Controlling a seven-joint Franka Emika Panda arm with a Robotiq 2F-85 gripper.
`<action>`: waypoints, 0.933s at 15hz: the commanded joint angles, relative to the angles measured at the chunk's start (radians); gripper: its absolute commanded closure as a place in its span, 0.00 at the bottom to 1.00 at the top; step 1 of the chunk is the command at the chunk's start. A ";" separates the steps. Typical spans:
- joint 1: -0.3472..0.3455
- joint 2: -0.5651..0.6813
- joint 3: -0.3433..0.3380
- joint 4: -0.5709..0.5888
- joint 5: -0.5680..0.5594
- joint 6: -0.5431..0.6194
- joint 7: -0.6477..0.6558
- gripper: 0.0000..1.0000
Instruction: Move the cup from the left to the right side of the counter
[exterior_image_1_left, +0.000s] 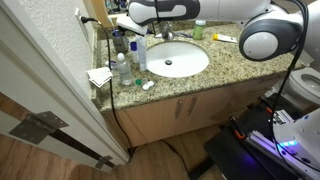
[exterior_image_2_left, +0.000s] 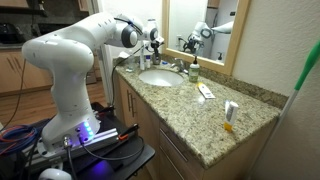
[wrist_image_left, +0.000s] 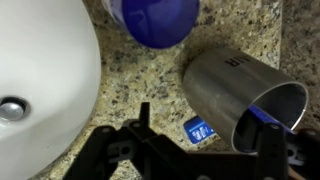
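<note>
My fingers (wrist_image_left: 143, 120) are spread, gripping nothing — the cup (wrist_image_left: 235, 90) stands upright with only its near wall between them, crowding the one farther from the sink (wrist_image_left: 40, 70).

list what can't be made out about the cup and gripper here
- cup: in both exterior views, too small to show fine detail.
- gripper: wrist view, dark blur; contact with the cup's rim unclear.
- blue-capped bottle: wrist view, cut off by the top edge.
- blue label by the cup: wrist view, blurred, unreadable.
</note>
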 joint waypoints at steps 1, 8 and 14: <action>-0.002 0.021 0.001 0.032 0.005 0.007 0.010 0.45; -0.009 0.020 0.004 0.035 0.010 0.010 0.019 0.94; -0.025 -0.005 0.013 0.029 0.020 -0.014 0.016 0.98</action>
